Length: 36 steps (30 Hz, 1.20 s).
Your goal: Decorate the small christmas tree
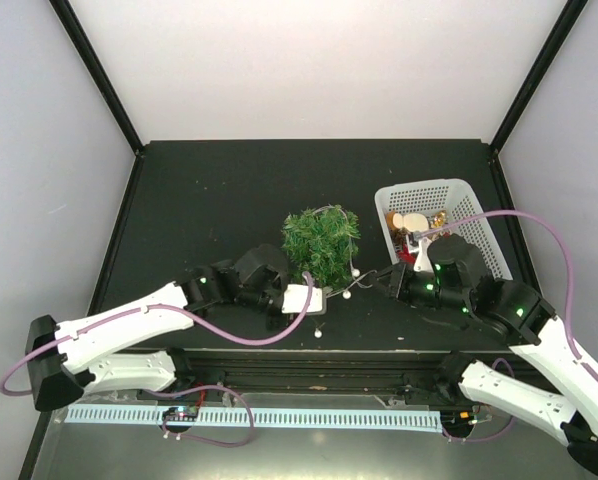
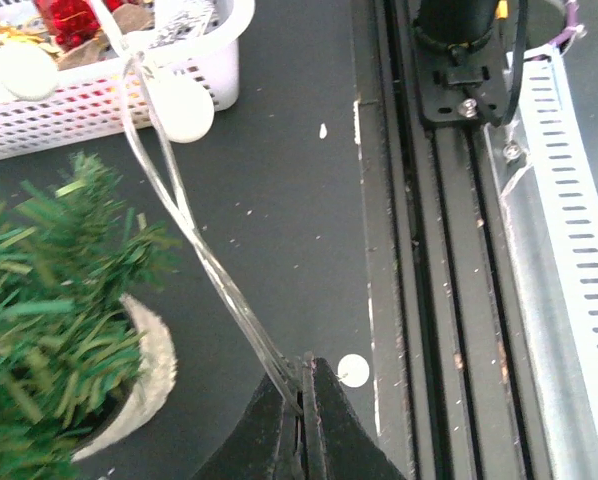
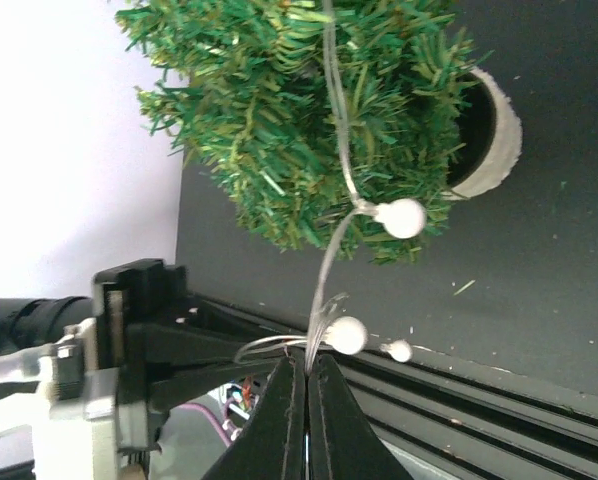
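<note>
both my pincers, left (image 2: pixel 301 400) and right (image 3: pixel 307 385), clamp the bulb string (image 3: pixel 336 150). it lies partly over the tree (image 1: pixel 322 243), mid-surface, basket (image 1: pixel 479 215) at its three o'clock. ornaments remain.

The right end effector (image 3: pixel 307 385) pinches a bulb wire (image 3: pixel 337 150) draped over the small christmas tree (image 3: pixel 309 110).

This is a robot test cell in a lab, not a home: a matte black counter (image 1: pixel 219 200) is boxed in by plain white walls (image 1: pixel 309 60) with black corner posts (image 1: pixel 94 70). Along the near edge run a black metal rail (image 1: pixel 319 365) and a slotted white cable duct (image 1: pixel 279 416), with purple cables (image 1: pixel 539 225) looping off the two white arms bolted there.
</note>
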### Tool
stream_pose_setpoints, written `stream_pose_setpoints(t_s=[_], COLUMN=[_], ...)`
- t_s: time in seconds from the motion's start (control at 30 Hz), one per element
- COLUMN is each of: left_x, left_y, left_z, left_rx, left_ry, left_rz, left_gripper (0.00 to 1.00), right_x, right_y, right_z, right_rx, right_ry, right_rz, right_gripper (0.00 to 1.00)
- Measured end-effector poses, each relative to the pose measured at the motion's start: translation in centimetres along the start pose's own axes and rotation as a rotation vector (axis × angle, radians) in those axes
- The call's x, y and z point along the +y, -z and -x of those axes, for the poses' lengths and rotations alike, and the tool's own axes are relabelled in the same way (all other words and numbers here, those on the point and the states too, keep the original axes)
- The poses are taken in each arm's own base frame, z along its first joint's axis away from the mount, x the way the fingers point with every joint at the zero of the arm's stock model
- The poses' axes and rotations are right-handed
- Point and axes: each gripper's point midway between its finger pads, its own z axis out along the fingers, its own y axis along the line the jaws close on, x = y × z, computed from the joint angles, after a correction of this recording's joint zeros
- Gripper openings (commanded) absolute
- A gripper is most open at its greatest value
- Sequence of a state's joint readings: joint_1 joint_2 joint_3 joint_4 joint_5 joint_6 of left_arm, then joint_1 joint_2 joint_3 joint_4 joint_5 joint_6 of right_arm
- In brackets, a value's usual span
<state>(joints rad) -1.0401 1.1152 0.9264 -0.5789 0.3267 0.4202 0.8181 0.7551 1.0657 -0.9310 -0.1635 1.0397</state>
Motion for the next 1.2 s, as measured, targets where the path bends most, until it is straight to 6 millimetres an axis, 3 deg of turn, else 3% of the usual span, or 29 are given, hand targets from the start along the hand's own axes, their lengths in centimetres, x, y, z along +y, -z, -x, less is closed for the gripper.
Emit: stream_pose_setpoints(t_s=[0.2, 0.67, 0.73, 0.87, 0.97, 1.2], left_x=[1.5, 4.6, 5.0, 5.8, 6.2, 6.4], left_y=[2.0, 3.8, 4.6, 6.6, 7.8, 9.7], left_z=[-0.8, -4.2, -4.3, -3.7, -2.9, -2.3], left_rx=[0.028, 0.18, 0.184, 0.18, 0.169, 0.167], left_ry=[-0.082, -0.197, -0.206, -0.219, -0.226, -0.238], left_rz=[0.099, 0.225, 0.251, 0.304, 0.332, 0.375], left_gripper=[0.02, 0.02, 0.02, 0.02, 0.02, 0.01], right_x=[-1.6, -4.3, -4.1, -3.8, -3.7, -3.4], right_y=[-0.5, -4.2, -4.5, -5.4, -6.1, -6.1], right_z=[0.3, 0.2, 0.2, 0.0, 0.0, 0.0], right_rx=[-0.035, -0.005, 0.005, 0.035, 0.055, 0.062], right_ry=[-0.031, -0.062, -0.052, -0.034, -0.013, 0.013], right_rz=[-0.05, -0.138, -0.13, -0.122, -0.121, -0.115], right_gripper=[0.02, 0.07, 0.12, 0.43, 0.49, 0.51])
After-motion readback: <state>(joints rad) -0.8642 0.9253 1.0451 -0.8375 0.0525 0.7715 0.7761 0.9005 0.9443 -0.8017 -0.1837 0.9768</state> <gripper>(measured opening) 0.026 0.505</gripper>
